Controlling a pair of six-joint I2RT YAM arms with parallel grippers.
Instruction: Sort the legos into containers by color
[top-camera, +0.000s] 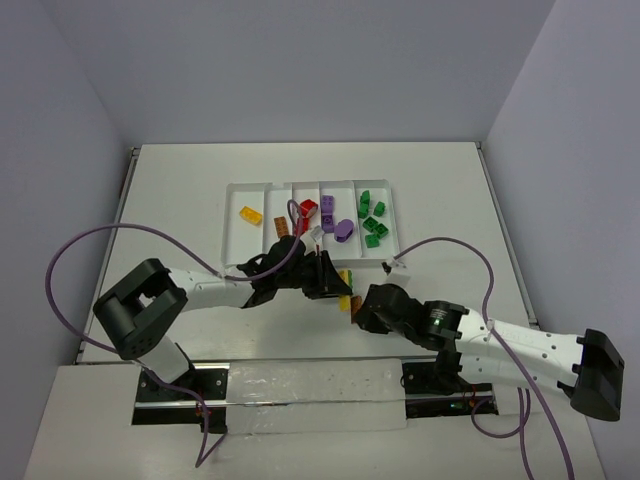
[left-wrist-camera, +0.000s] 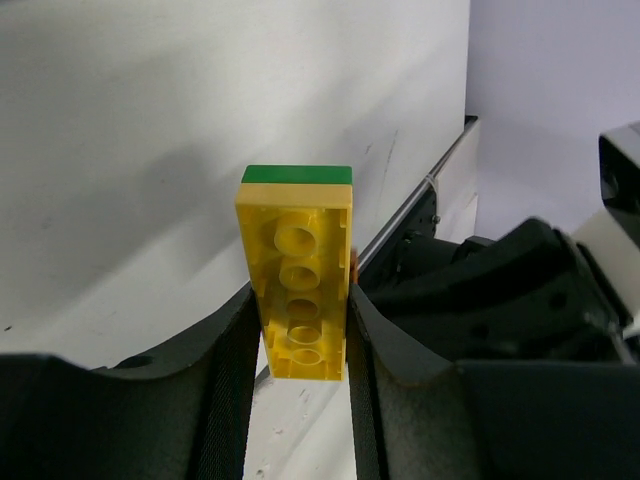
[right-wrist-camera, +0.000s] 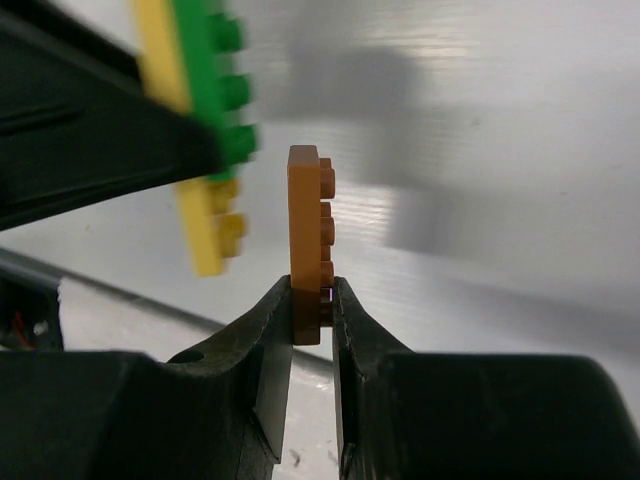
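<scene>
Yellow brick (left-wrist-camera: 296, 300) with a green plate (left-wrist-camera: 297, 174) stuck on its studded side, clamped by its lower end in the left gripper (left-wrist-camera: 300, 335). The free end stuck out, probably so the pair could be split by colour. Right gripper (right-wrist-camera: 312, 305) pinched an orange-brown plate (right-wrist-camera: 304, 220) edge-on, just beside. Both hung just short of the white tray (top-camera: 232, 215), where sorted bricks (top-camera: 372, 225) lay in separate compartments.
</scene>
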